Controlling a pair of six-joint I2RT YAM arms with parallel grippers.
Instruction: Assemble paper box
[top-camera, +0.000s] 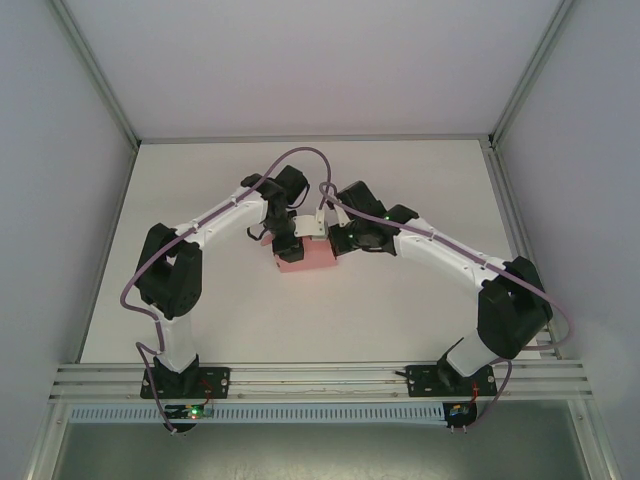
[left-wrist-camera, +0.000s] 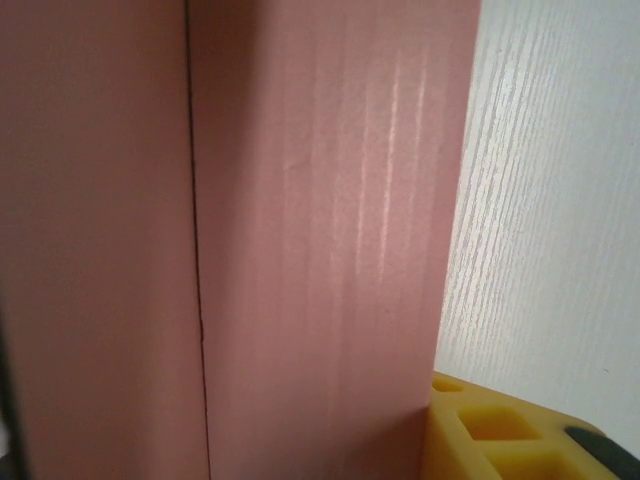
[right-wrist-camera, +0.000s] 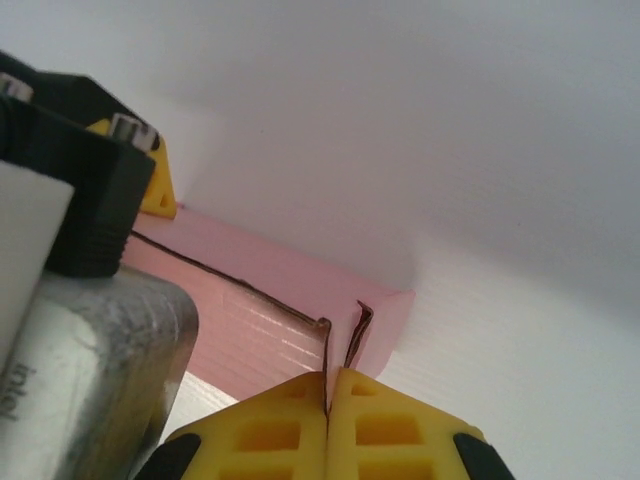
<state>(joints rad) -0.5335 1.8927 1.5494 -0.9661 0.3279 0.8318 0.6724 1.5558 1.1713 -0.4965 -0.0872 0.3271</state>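
Observation:
The pink paper box (top-camera: 306, 260) lies on the white table (top-camera: 200, 320) near the middle, between both grippers. My left gripper (top-camera: 284, 246) reaches down onto its left end. In the left wrist view the box's pink card (left-wrist-camera: 320, 240), with a thin seam down it, sits between the jaws, and one yellow finger (left-wrist-camera: 490, 430) presses its right edge. My right gripper (top-camera: 335, 243) is at the box's right end. There its yellow fingers (right-wrist-camera: 328, 388) are pinched together on a thin upright flap at the corner of the box (right-wrist-camera: 290, 290).
In the right wrist view, the left arm's metal camera housing (right-wrist-camera: 90, 370) and black wrist (right-wrist-camera: 70, 170) stand very close to the box. The enclosure's grey walls and aluminium frame (top-camera: 320, 380) border the table. Bare table lies in front and behind.

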